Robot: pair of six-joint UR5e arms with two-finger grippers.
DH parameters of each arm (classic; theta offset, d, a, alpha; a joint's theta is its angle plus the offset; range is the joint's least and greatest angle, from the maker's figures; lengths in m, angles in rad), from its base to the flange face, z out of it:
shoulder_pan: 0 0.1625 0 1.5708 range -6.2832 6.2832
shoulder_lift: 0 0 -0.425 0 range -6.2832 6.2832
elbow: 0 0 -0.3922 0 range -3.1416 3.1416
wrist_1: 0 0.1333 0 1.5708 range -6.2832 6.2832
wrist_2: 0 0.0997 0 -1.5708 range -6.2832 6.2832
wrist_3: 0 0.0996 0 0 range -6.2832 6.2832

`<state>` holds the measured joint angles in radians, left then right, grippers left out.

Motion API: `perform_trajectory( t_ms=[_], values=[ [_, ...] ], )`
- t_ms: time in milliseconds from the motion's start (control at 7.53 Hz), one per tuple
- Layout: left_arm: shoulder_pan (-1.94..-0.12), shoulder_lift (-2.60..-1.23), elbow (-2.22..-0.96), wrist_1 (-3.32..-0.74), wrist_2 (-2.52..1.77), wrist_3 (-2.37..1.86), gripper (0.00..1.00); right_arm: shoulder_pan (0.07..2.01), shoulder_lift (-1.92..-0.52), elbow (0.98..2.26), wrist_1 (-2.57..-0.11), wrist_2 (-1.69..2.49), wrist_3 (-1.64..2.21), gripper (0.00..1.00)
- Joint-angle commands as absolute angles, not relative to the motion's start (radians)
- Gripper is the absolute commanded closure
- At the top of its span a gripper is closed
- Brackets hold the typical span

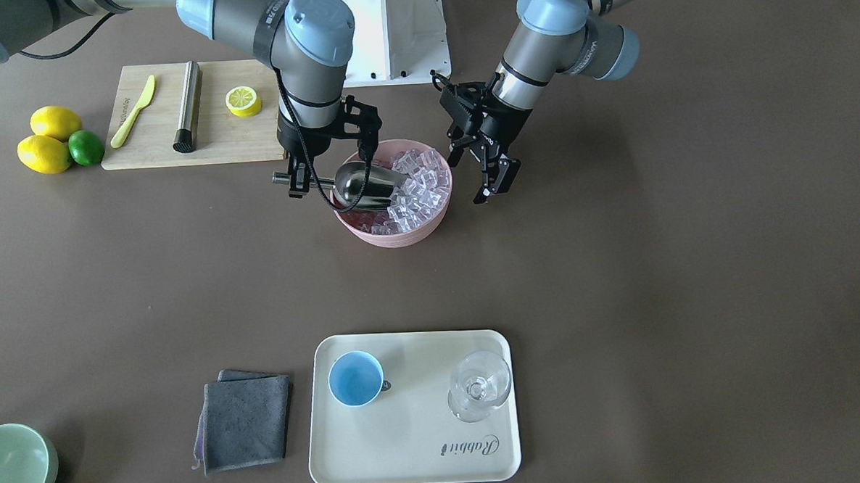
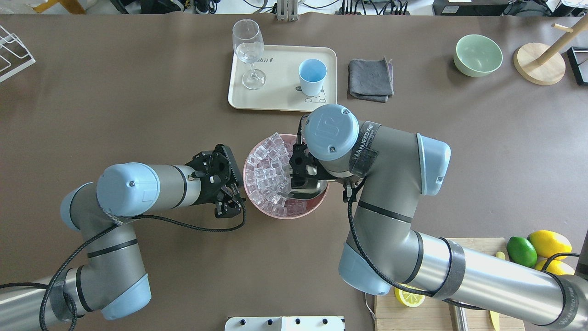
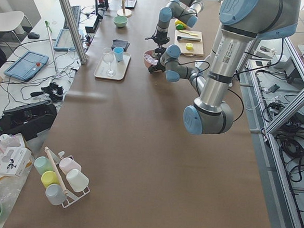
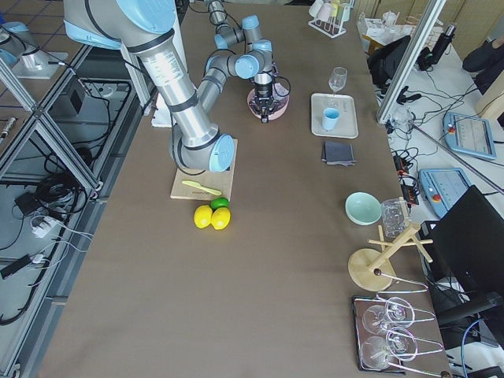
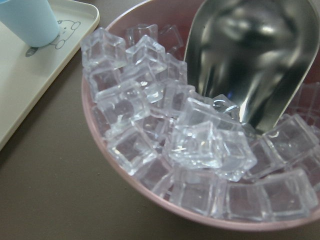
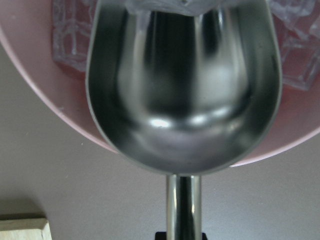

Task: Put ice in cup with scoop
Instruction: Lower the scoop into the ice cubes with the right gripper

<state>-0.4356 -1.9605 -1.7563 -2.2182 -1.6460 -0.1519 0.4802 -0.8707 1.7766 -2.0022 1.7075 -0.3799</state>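
The right gripper (image 1: 298,183) pinches the thin handle of the scoop (image 1: 366,186) and holds it low over a pink bowl (image 1: 401,239) that stands on the worktop (image 1: 621,298). The trough of the scoop lies nearly level, and its open front edge is pushed into the ice (image 1: 419,185), which fills mostly the side of the bowl away from the handle. The left gripper (image 1: 494,188) hangs just beside the bowl on the opposite side, with its fingers spread and nothing between them. The cup (image 1: 356,377) stands upright on a cream tray (image 1: 410,453), well apart from the bowl, with a stemmed glass (image 1: 480,384) on the same tray.
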Motion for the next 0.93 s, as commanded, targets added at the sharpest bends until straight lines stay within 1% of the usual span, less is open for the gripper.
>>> perform_trajectory(
  t_ms=[0, 266, 797],
  values=[
    [-0.436, -1.960, -1.756, -2.218, -1.646, -0.152, 0.02, 0.480, -0.879, 1.787, -1.954, 1.717, -0.423, 1.00],
    [-0.436, -1.960, -1.756, -2.218, -1.646, -0.152, 0.02, 0.482, -0.879, 1.789, -1.957, 1.701, -0.501, 1.00],
    [-0.437, -1.957, -1.758, -2.218, -1.647, -0.152, 0.02, 0.482, -0.880, 1.772, -1.936, 1.658, -0.489, 1.00]
  ],
)
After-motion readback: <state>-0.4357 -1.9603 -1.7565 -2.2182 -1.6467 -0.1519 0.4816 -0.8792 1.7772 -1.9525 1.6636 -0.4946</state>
